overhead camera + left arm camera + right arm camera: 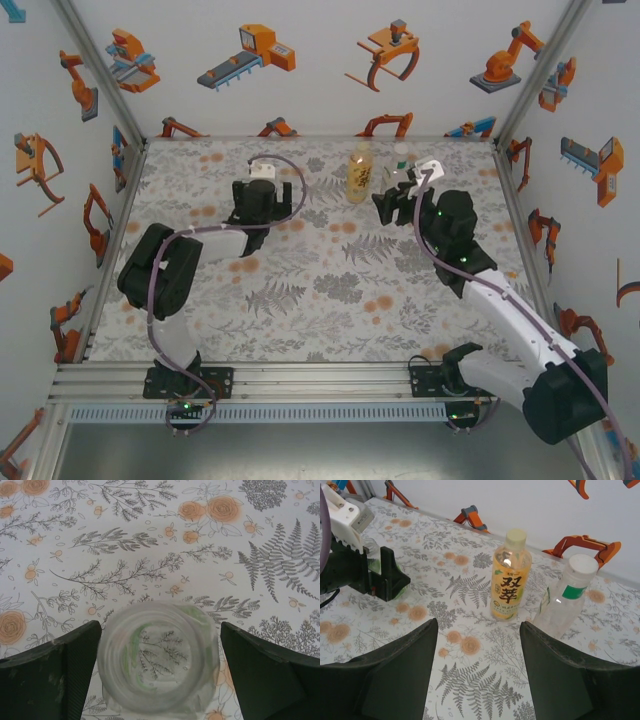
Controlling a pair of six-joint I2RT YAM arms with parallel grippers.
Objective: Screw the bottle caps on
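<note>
Three plastic bottles stand on the matte floral tablecloth (pixel 330 290). The amber bottle (pixel 510 577), glossy and yellow-labelled, is at 12 o'clock and wears a pale yellow-green cap (pixel 516 537). The slim clear bottle (pixel 565 602) is just beside it at 1 o'clock under a round white cap (pixel 583 564). The short green-tinted bottle (pixel 159 662) is at 11 o'clock with its mouth uncapped. The left gripper (pixel 160 626) straddles it, fingers spread wide and right against its walls; whether they press, I cannot tell. The right gripper (pixel 479 624) is half spread and holds nothing
</note>
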